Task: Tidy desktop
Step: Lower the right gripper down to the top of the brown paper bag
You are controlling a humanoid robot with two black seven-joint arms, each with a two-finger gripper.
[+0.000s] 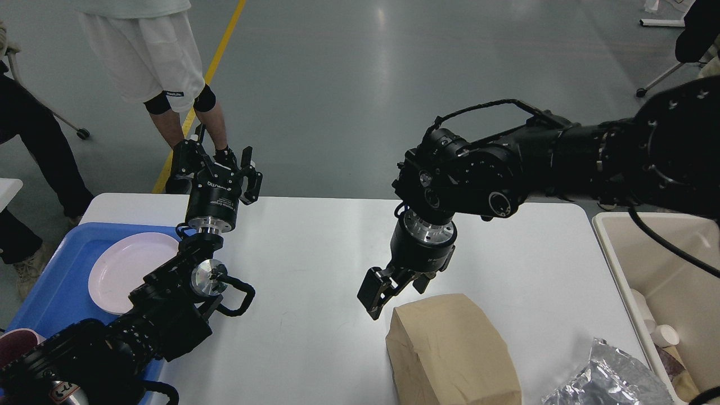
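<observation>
The desktop (315, 253) is a wide white tabletop. A brown paper bag (450, 349) lies on it at the front right, with a crumpled silver foil bag (607, 382) to its right. My right gripper (394, 289) points down, open and empty, well above the table at the bag's far left corner. My left gripper (216, 163) is open and empty, held up over the table's far left edge.
A blue tray (56, 281) on the left holds a pale pink plate (126, 270) and a maroon cup (14, 346). A beige bin (664, 264) at the right holds small white bottles (664, 334). People stand beyond the far left corner.
</observation>
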